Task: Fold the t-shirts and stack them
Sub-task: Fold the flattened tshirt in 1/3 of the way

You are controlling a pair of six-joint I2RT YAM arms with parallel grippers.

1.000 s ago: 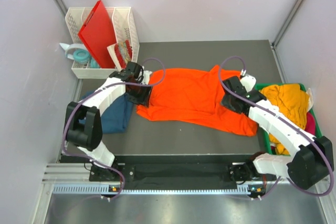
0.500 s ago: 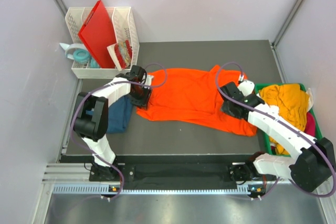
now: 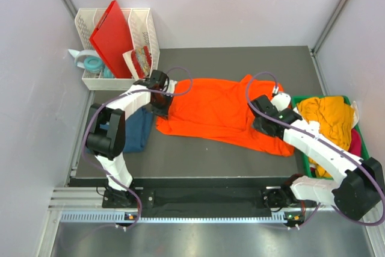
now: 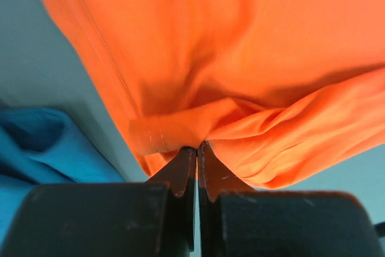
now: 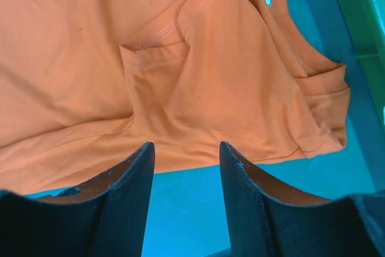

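Your left gripper (image 4: 197, 154) clamped the bright orange cloth t-shirt (image 3: 210, 109), lying left-to-right, collar (image 5: 283, 37) rightward, part-hidden; right gripper (image 5: 184, 147) gaped.

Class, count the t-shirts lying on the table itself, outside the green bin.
2. The orange t-shirt lies spread across the middle of the table; the blue t-shirt lies bunched at the left edge. Others could be hidden beneath them.

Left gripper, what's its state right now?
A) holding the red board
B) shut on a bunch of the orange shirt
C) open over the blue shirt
B: the left gripper has its jaws pressed together on a bunched edge of the orange shirt.
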